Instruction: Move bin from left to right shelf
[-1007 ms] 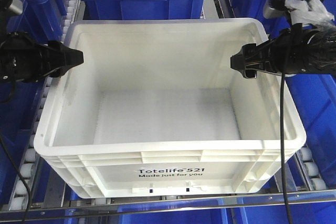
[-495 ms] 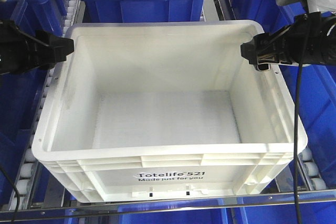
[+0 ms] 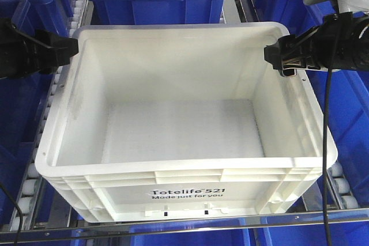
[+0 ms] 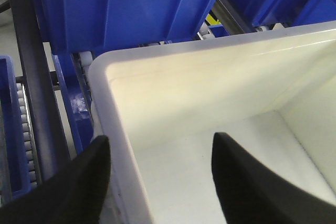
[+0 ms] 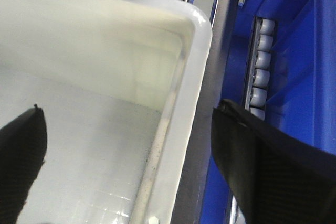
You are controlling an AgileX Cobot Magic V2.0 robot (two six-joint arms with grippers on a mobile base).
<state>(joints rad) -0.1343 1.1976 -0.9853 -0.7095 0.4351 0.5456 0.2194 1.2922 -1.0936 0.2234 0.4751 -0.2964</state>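
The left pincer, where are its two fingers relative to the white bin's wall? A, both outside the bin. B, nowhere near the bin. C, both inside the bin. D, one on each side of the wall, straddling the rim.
D: in the left wrist view the left pincer is open, with one finger outside the bin and the other over its interior, the rim running between them.

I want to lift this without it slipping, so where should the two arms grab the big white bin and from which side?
Take the bin by its two side walls near the back corners, each gripper coming down from above. The left gripper and right gripper each already straddle a wall, one finger inside, one outside, and the thick rolled rim gives a lip to clamp under.
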